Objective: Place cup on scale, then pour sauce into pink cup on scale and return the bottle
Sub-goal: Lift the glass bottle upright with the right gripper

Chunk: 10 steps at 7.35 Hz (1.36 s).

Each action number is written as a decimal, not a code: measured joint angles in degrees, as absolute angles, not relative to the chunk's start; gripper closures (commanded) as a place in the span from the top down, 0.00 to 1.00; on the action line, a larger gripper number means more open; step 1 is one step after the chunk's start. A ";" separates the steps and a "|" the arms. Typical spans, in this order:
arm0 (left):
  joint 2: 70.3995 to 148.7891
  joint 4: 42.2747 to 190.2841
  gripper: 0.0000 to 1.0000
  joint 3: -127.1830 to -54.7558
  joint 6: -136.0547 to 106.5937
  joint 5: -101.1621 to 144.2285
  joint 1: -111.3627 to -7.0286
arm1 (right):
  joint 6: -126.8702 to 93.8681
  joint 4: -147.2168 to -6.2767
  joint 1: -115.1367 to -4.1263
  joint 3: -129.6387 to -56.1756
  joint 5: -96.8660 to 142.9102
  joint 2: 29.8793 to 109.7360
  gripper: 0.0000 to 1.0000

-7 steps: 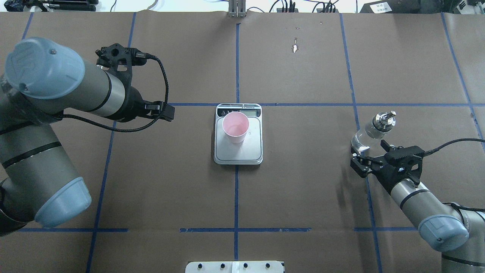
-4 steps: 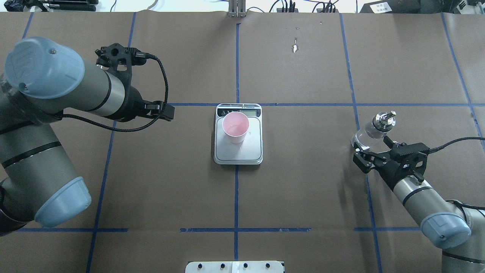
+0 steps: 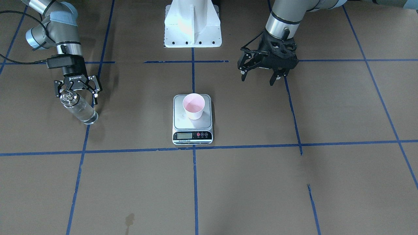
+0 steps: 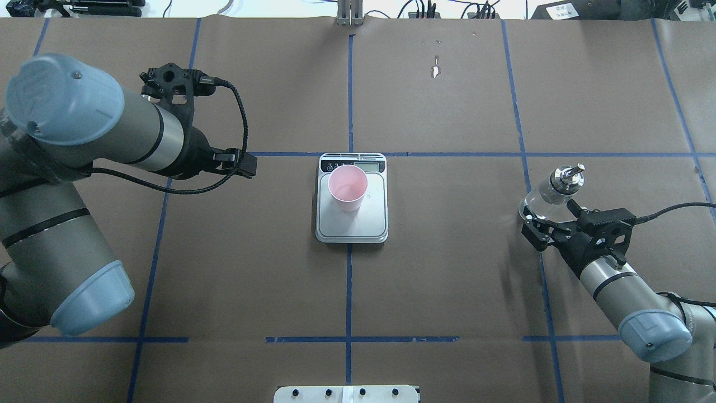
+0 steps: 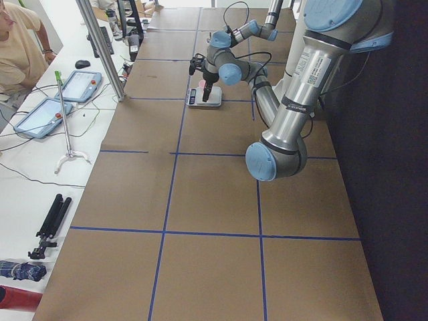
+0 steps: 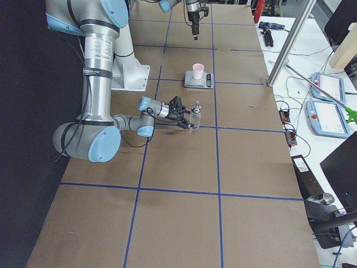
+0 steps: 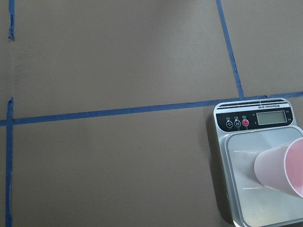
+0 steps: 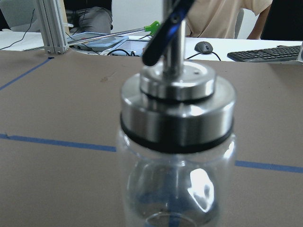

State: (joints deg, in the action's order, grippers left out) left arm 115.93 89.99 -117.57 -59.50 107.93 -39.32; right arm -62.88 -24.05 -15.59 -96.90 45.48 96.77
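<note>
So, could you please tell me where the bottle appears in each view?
Front-facing: bottle at left, mid-height.
Overhead: bottle at right.
Exterior left: cannot make it out.
Exterior right: bottle near centre.
Left wrist: not in it.
Right wrist: bottle fills the frame.
Shared landmark: the scale mid-table, absent from the right wrist view.

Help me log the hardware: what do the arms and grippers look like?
The left arm and right arm are silver-grey tubes with pale blue joint caps. The left gripper and right gripper are black, two-fingered; the right reads ROBOTIQ. Black cables reach both wrists.
</note>
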 measured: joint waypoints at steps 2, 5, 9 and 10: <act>115.93 89.96 1.00 -117.62 -59.50 107.93 -39.36 | -62.87 -24.08 -16.27 -94.47 45.62 94.34 1.00; 115.93 89.94 1.00 -117.80 -59.50 107.93 -39.46 | -62.62 -24.07 -17.38 -92.98 46.09 93.47 0.88; 115.93 89.91 1.00 -117.86 -59.44 108.01 -39.78 | -62.75 -23.90 -18.08 -92.85 46.73 93.15 0.00; 115.93 89.91 1.00 -117.86 -59.47 108.01 -39.81 | -62.75 -23.85 -18.26 -93.16 46.75 93.04 0.00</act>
State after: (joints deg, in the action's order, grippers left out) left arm 115.93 89.91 -117.86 -59.47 108.01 -39.81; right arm -62.75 -23.85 -18.26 -93.16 46.75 93.04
